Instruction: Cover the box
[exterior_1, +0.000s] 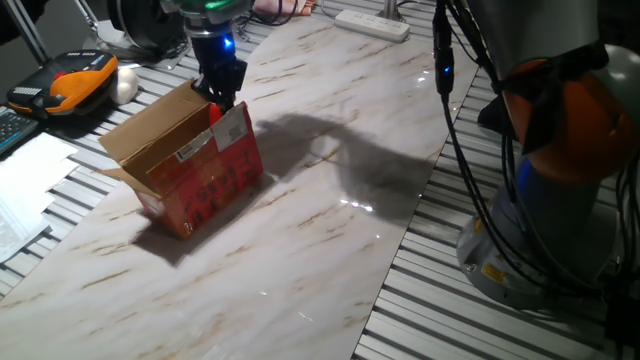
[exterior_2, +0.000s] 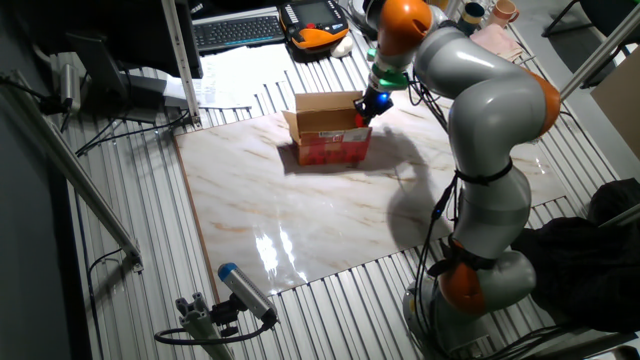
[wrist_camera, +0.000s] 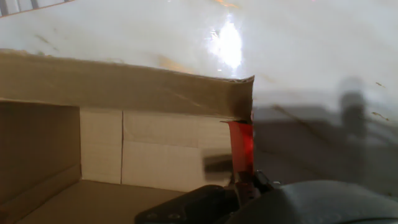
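The box (exterior_1: 200, 180) stands on the marble tabletop (exterior_1: 330, 260) at the far left, red outside, brown inside, its top open. A long brown flap (exterior_1: 155, 125) stands up at the back, and a front flap with a white label (exterior_1: 196, 148) leans outward. My gripper (exterior_1: 222, 100) is at the box's right end, its fingers close together around the upper edge of a small red flap (exterior_1: 232, 130). In the other fixed view the gripper (exterior_2: 368, 108) is at the right corner of the box (exterior_2: 330, 148). In the hand view the red flap's edge (wrist_camera: 241, 146) runs down between the fingers, above the brown inside (wrist_camera: 155, 162).
An orange and black handset (exterior_1: 75, 80) and a white object (exterior_1: 125, 85) lie behind the box. Papers (exterior_1: 25, 180) are at the left, and a power strip (exterior_1: 372, 24) at the far edge. The robot's base (exterior_1: 540, 200) with cables stands at the right. A keyboard (exterior_2: 235, 30) is behind.
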